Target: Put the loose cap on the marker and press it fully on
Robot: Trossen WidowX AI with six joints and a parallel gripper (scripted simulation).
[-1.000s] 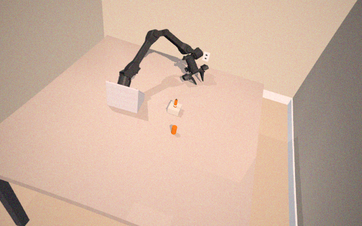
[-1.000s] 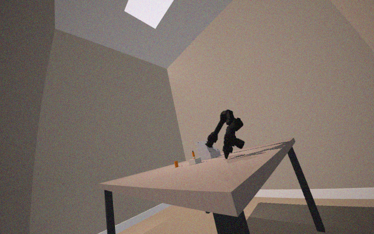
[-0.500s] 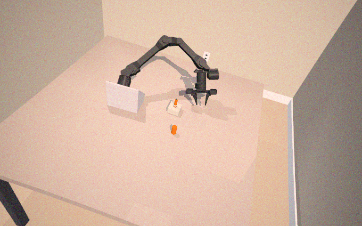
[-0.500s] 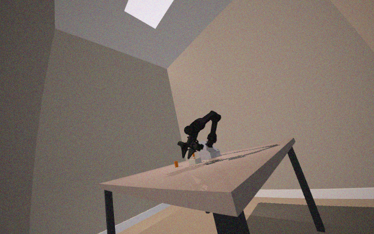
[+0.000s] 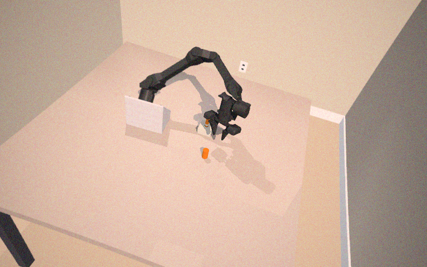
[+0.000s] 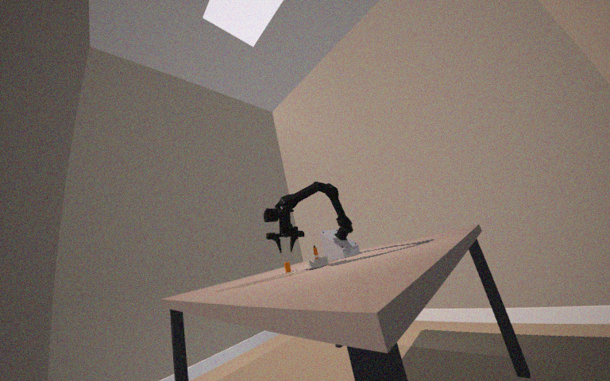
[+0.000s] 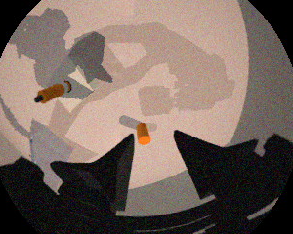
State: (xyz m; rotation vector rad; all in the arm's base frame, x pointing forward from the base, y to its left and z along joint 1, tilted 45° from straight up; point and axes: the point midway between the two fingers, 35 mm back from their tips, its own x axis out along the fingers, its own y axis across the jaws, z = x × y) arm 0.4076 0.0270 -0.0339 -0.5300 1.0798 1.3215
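Observation:
The orange cap (image 5: pixel 205 153) (image 6: pixel 287 267) (image 7: pixel 143 134) stands upright and loose on the table. The orange marker (image 5: pixel 206 122) (image 6: pixel 315 252) (image 7: pixel 51 93) stands upright in the pale holder block (image 5: pixel 203 130) (image 6: pixel 318 263), its dark tip up and bare. My gripper (image 5: pixel 218 138) (image 6: pixel 286 252) (image 7: pixel 154 135) is open and empty, fingers pointing down, above the table. In the exterior view it hangs over the cap with a gap below the fingertips. In the wrist view the cap shows between the fingertips, nearer the left one. One finger partly overlaps the block in the top view.
The white box-like block (image 5: pixel 144 114) stands by the arm's base, left of the holder in the top view. The arm arches above the table (image 5: pixel 93 172) (image 6: pixel 327 292). Its shadow falls around the holder and beside the cap.

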